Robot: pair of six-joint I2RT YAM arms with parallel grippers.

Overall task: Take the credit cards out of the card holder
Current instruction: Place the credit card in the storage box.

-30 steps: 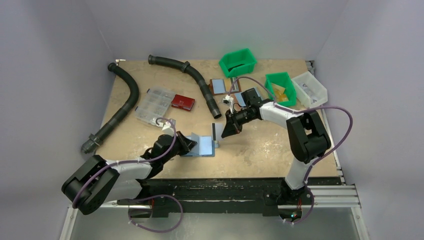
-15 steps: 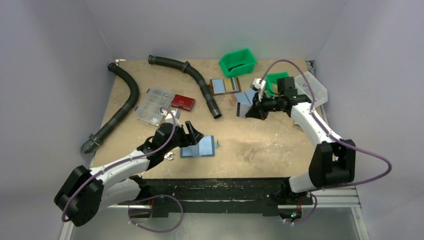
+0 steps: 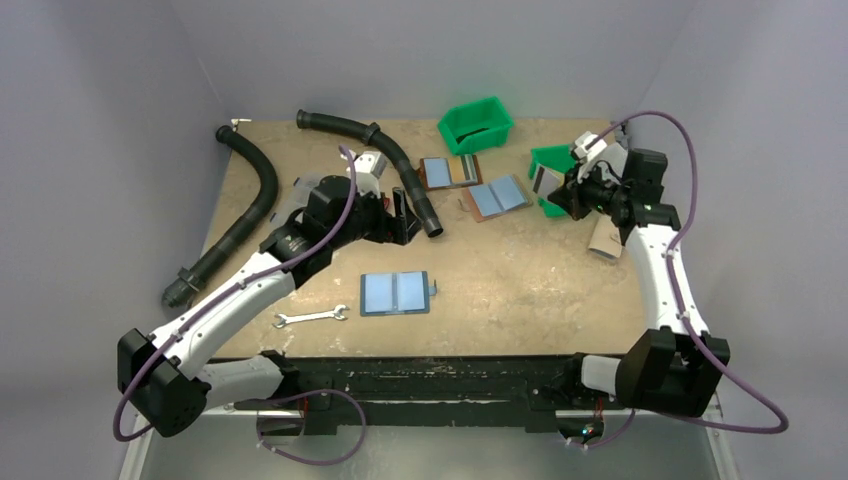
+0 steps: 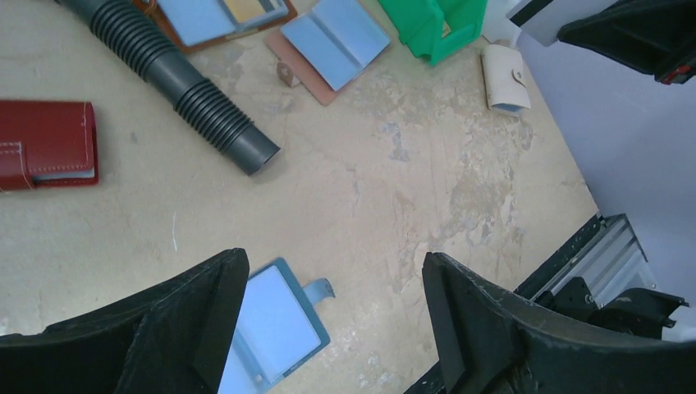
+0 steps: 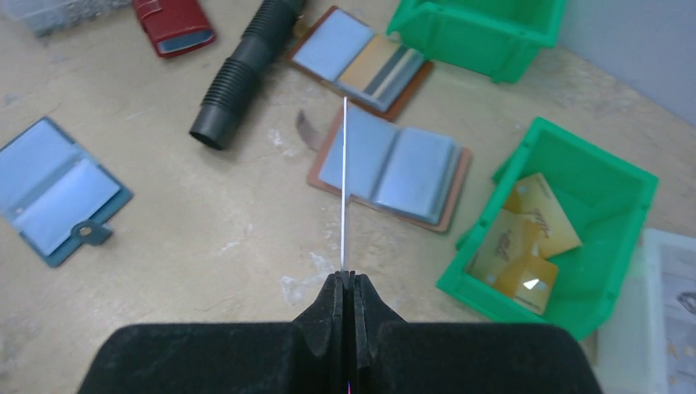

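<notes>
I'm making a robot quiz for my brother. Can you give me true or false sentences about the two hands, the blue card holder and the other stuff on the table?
1. The right hand pinches a thin card. True.
2. The left hand holds the card holder. False: that hand is open and empty, up above the table.
3. The card holder is folded shut. False: it lies open and flat on the table.
4. A green bin holds yellow cards. True.
5. The wrench sits inside a green bin. False: it lies on the table, near the card holder.
</notes>
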